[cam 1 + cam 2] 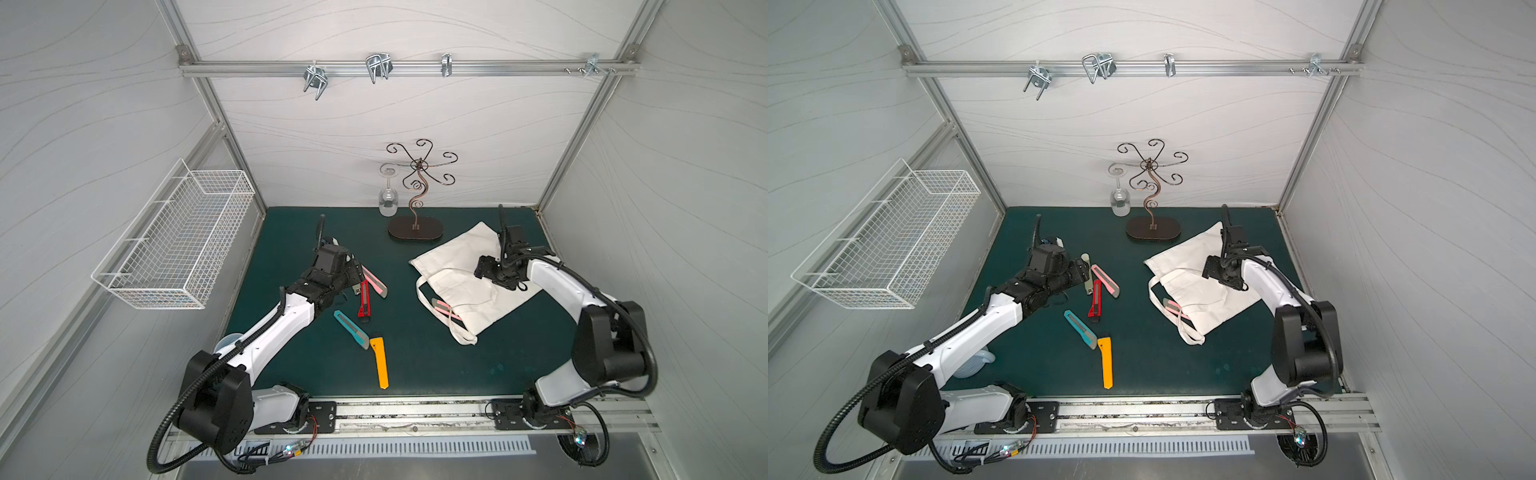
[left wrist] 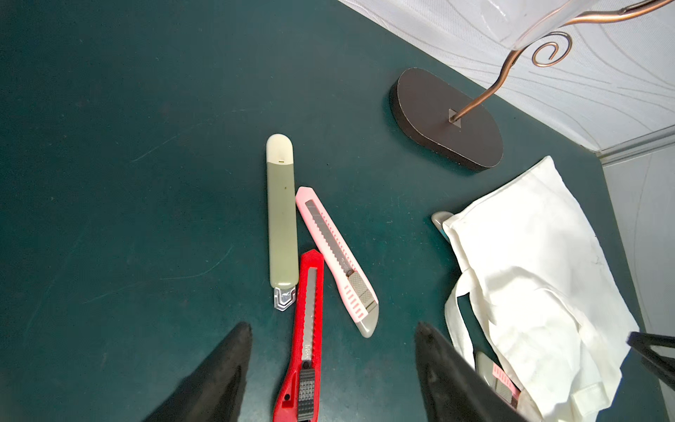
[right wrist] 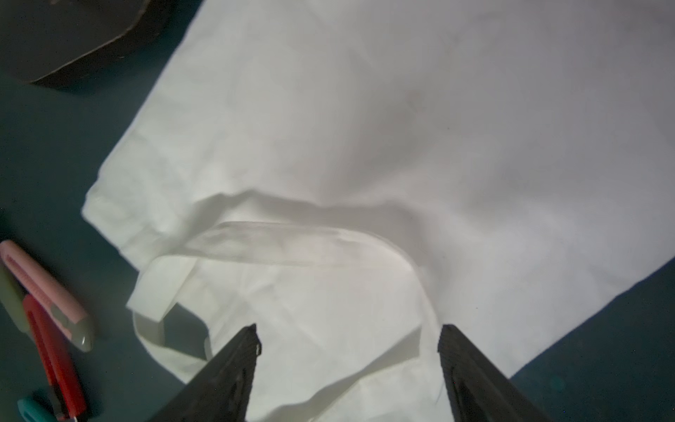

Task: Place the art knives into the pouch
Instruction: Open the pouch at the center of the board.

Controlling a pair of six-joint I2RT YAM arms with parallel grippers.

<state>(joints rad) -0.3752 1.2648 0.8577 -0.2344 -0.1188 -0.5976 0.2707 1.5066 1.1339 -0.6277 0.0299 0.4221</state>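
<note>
**Both grippers spread, nothing held**

My left gripper [image 2: 334, 325] is spread wide above the red knife [image 2: 308, 329] on the mat [image 1: 282, 249]. My right gripper [image 3: 349, 327] is spread wide over the pouch [image 1: 465, 266]. A pink knife [image 1: 441, 308] lies at the pouch's mouth, partly under cloth.

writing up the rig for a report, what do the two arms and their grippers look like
The left arm and right arm have glossy white shells with bulky black joint housings. Black ribbed cable conduit runs along each. The left gripper and right gripper have black, tapered, textured fingers.
</note>
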